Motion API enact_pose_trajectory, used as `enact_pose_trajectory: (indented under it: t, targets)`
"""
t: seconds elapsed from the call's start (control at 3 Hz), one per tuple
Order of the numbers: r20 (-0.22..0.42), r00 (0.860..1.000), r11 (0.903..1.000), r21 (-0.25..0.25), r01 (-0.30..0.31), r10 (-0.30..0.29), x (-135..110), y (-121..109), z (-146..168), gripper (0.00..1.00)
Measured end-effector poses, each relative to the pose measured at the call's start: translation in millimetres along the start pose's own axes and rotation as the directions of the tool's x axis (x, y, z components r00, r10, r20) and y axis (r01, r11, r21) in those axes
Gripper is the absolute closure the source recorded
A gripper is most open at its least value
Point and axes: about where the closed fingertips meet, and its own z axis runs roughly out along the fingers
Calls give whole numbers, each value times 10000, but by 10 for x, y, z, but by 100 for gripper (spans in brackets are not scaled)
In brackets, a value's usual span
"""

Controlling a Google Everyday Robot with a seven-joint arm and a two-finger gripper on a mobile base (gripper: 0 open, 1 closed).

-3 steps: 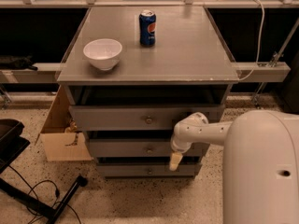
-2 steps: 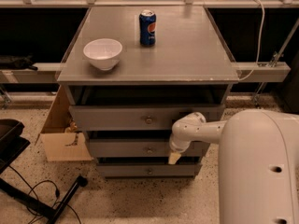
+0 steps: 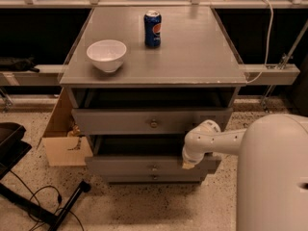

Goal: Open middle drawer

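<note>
1. The grey wooden cabinet (image 3: 159, 57) has three drawers stacked one above another and stands on a speckled floor (image 3: 144, 206).
2. The middle drawer (image 3: 130, 166), with a long flat grey front, sits below the top drawer (image 3: 115, 121) and above the bottom drawer (image 3: 134, 178). A small round metal knob (image 3: 154, 167) is at the centre of its front.
3. A dark gap shows above the middle drawer's front, between it and the top drawer.
4. The white robot arm (image 3: 216, 141) reaches in from the right and bends down at its wrist.
5. The gripper (image 3: 187, 164) is at the right part of the middle drawer's front, at its upper edge and well right of the knob.
6. Whether the gripper is released or clenched cannot be told, nor whether it grips the front.
7. A white round bowl (image 3: 107, 55) and an upright blue soda can (image 3: 152, 29) stand apart on the cabinet top.
8. An open brown cardboard box (image 3: 65, 146) lies beside the cabinet's left side.
</note>
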Motion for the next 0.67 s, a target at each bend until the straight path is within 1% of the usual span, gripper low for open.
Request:
enact_pose_trajectory:
  t: [0.33,0.67]
  targets:
    - [-293,9995,9998,-195,-81,75,180,266,-156,96]
    - [-293,9995,9998,-196,-81,75,175,280,-138,100]
